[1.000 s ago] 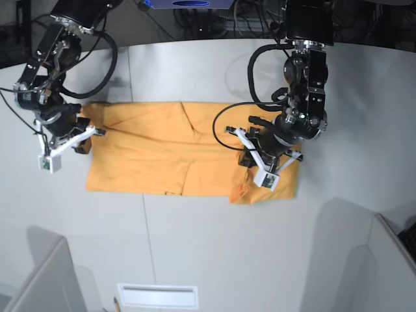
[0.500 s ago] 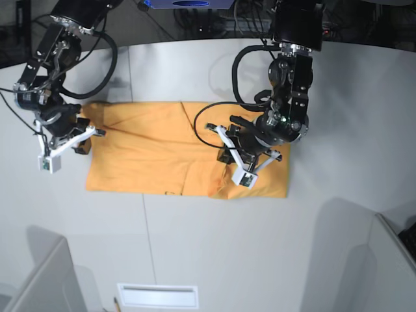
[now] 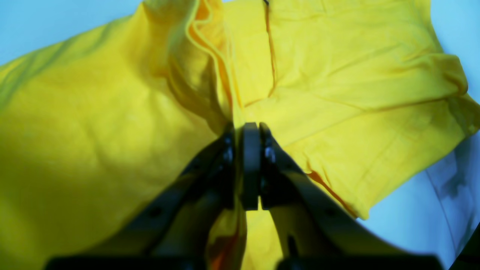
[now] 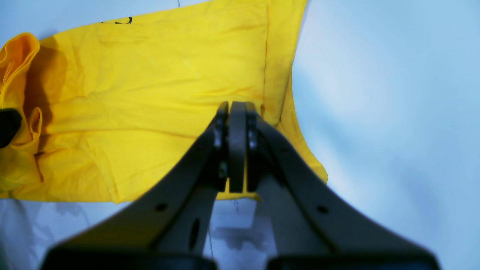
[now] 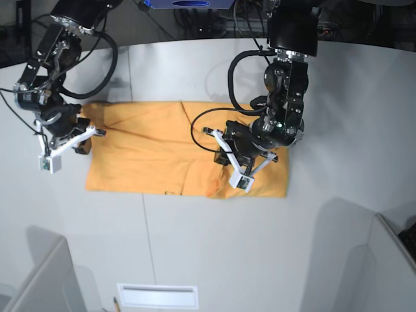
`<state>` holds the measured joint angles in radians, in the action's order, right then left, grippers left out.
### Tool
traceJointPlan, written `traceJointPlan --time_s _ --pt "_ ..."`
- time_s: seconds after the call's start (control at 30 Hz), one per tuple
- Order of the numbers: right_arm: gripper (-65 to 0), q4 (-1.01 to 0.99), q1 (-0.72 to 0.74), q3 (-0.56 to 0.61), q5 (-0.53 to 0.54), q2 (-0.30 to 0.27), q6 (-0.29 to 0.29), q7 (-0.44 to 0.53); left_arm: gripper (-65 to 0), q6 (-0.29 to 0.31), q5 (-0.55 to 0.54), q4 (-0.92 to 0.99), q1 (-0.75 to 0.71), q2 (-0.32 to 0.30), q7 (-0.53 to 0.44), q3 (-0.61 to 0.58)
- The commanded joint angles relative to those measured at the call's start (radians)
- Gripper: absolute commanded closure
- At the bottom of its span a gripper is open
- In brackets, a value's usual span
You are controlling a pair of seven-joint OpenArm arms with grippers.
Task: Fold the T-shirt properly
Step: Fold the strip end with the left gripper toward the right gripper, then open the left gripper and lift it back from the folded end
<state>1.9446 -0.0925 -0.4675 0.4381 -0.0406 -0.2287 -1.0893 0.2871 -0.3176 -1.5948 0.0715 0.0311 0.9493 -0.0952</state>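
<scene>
The light orange T-shirt [image 5: 149, 153] lies spread across the white table, with its right part bunched up. My left gripper [image 5: 234, 159] is shut on a raised fold of the shirt [image 3: 337, 75]. The cloth runs between the shut fingers [image 3: 250, 127]. My right gripper [image 5: 86, 144] is shut at the shirt's left edge. In the right wrist view its tips [image 4: 237, 108] hover above the shirt [image 4: 168, 75]. A bit of black lettering [image 4: 116, 20] shows at one edge of the shirt.
The white table [image 5: 195, 65] reaches past the shirt on all sides. Grey partition panels stand at the front left [image 5: 39, 279] and front right [image 5: 370, 260]. A white slotted plate [image 5: 158, 296] lies at the front edge. Cables hang from both arms.
My left gripper has moved left toward the shirt's middle, pulling the shirt's right part with it. The shirt's right edge has shifted left. The right arm has not moved.
</scene>
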Motion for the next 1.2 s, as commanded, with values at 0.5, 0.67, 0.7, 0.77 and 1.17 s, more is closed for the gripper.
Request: traceJointPlan --time_s 0.5,0.67,0.7,0.77,1.17 --pt "0.0 0.017 0.015 -0.003 0.011 -0.006 -0.007 0.019 -34.9 0.007 -0.024 0.047 0.032 0.040 -0.020 -0.111" --pt "0.0 0.017 0.013 -0.003 0.011 -0.005 -0.007 0.021 -34.9 0.007 -0.024 0.113 0.034 0.102 -0.023 -0.169" --pt "0.0 0.017 0.015 -0.003 0.012 -0.005 -0.007 0.019 -34.7 0.007 -0.024 0.116 0.038 0.109 -0.023 -0.166" --pt "0.0 0.017 0.012 -0.004 0.012 -0.005 -0.007 0.019 -34.4 0.007 -0.024 0.075 0.035 0.112 -0.022 -0.159" --pt "0.0 -0.032 0.083 -0.006 0.012 -0.012 -0.007 0.019 0.0 0.007 -0.021 -0.128 -0.085 -0.020 -0.022 0.262"
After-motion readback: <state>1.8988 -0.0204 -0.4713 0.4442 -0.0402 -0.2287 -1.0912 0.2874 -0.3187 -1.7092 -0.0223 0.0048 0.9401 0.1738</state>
